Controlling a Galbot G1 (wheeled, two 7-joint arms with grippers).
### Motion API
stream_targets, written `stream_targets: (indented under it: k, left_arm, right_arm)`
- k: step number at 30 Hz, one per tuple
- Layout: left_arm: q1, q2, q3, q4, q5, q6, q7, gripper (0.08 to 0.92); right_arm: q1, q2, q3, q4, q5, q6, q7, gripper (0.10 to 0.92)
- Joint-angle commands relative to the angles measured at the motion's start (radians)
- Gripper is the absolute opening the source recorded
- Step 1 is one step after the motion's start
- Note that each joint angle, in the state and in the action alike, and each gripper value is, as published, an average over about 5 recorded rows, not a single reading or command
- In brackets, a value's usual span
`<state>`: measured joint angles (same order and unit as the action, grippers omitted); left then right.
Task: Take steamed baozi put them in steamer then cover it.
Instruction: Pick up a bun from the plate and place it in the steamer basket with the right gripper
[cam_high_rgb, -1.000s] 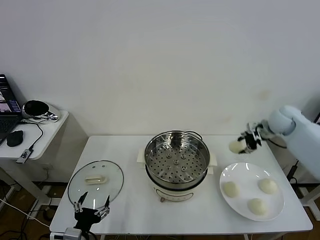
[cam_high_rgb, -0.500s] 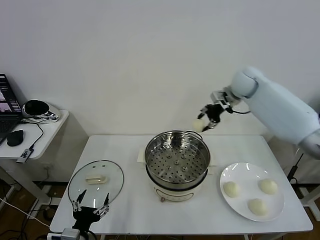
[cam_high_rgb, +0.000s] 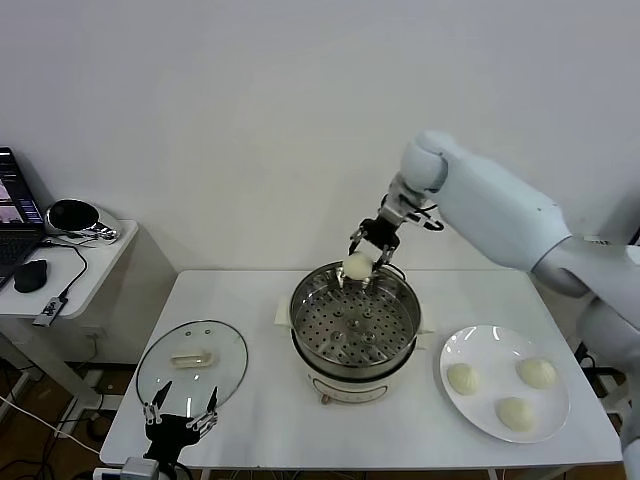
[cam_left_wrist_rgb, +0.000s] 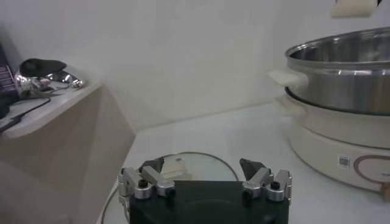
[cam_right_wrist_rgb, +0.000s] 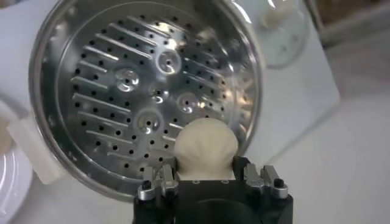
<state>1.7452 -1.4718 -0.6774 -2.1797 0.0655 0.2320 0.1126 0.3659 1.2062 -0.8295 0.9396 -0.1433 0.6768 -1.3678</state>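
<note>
Hanging over the back rim of the round shiny steel steamer (cam_high_rgb: 355, 322), a small smooth cream-white baozi bun (cam_high_rgb: 357, 266) sits squeezed between the closed jaws of the right gripper (cam_high_rgb: 366, 262). The steamer's tray with many little holes (cam_right_wrist_rgb: 146, 97) has nothing on it. Just beside the steamer, on its right, a flat round white plate (cam_high_rgb: 470, 398) carries three more round white buns (cam_high_rgb: 461, 378). On the steamer's left, apart from it, the round clear glass cover with a cream handle (cam_high_rgb: 191, 361) lies flat on the white table (cam_high_rgb: 270, 415). The left gripper (cam_high_rgb: 181, 420) waits at the cover's near edge, jaws spread wide and holding nothing.
</note>
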Motion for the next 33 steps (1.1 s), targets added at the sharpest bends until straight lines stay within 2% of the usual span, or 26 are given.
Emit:
stream_targets:
  k: [1,18,28,33]
  left_arm:
    - [0.003,-0.004,0.001,0.004,0.001,0.0,-0.001,0.823]
    - [-0.001,-0.007,0.006,0.027,0.003,-0.002,-0.003,0.823]
    - [-0.008,-0.006,0.011,0.037,0.003,-0.002,-0.002,0.823]
    - [-0.009,-0.007,0.012,0.041,0.003,-0.001,-0.002,0.823]
  right_arm:
    - [-0.015,0.075,-0.033,-0.036,-0.154,0.153,-0.013,0.555]
    - [-0.102,0.11,0.03,-0.102,-0.316,0.152,0.052,0.551]
    - [-0.116,0.136,0.042,-0.175,-0.323,0.151,0.117,0.56]
    - [-0.111,0.131,0.04,-0.169,-0.319,0.148,0.154,0.647]
